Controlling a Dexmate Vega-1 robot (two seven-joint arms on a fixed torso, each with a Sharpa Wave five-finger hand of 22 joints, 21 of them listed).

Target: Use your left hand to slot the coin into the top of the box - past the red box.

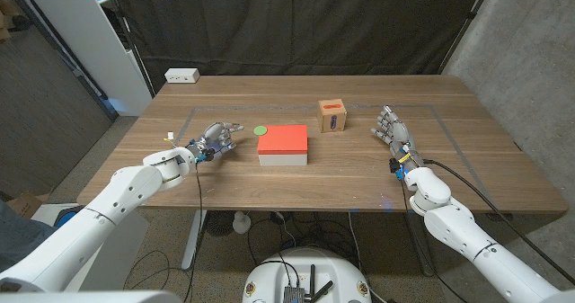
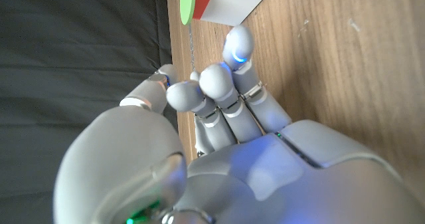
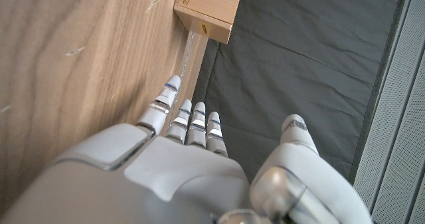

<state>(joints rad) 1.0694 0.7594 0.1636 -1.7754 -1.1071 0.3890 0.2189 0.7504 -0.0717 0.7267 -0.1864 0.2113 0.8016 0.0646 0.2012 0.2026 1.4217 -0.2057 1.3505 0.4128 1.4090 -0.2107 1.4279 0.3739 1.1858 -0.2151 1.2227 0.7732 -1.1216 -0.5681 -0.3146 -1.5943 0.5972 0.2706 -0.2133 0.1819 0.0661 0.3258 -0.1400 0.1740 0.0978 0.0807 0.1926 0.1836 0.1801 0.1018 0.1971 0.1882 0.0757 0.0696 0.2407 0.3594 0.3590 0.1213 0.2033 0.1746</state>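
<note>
One green coin (image 1: pixel 260 130), beside left hand (image 1: pixel 214 141)

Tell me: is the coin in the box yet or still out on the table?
Out. The green coin lies on top of the red box, just ahead of the left hand; the wooden box stands apart.

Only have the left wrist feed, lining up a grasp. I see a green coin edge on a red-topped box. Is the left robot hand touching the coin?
Observer: No. In the head view the left robot hand sits short of the coin and holds nothing.
Operator: Where's the slotted box?
Observer: The wooden box stands beyond the red box, toward the robot's right, with its slot on top.
Operator: Is the right robot hand in the way?
Observer: No. The right robot hand holds nothing, apart from the wooden box.
</note>
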